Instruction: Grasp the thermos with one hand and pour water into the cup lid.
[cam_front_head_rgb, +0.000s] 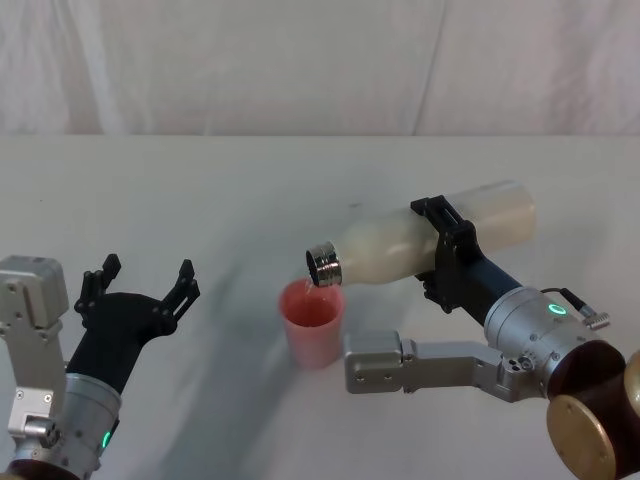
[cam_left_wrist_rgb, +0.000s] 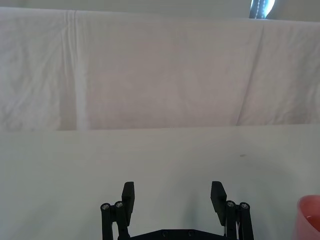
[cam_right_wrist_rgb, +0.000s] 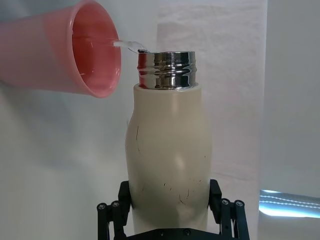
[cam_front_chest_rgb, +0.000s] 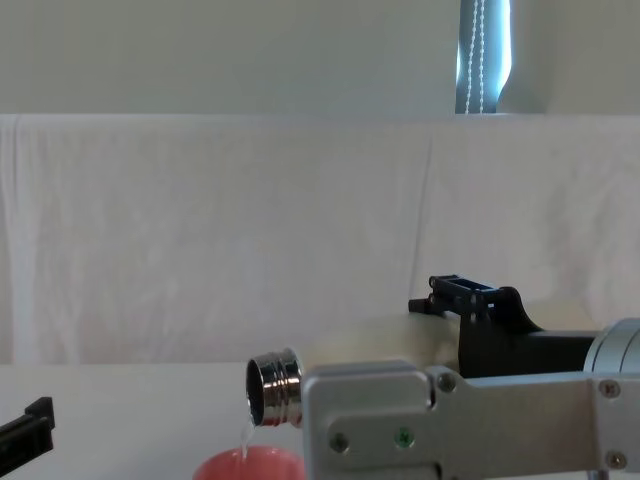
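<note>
Over the white table (cam_front_head_rgb: 200, 180), right gripper (cam_front_head_rgb: 448, 252) is clamped around the midsection of the thermos (cam_front_head_rgb: 420, 238), fingers either side of the cream body. Thermos is tipped near horizontal, long axis running from the gripper toward robot's left, steel neck (cam_front_head_rgb: 323, 266) lowest and sitting just above the rim of the cup lid. Thin stream of water (cam_front_chest_rgb: 245, 430) falls from the mouth into the pink cup, so the pour looks underway. Key relation: mouth is directly over the cup opening, cup below and left of the jaws. Left gripper (cam_front_head_rgb: 140, 285) is idle near the table's left, jaws wide apart, well clear of the cup.
</note>
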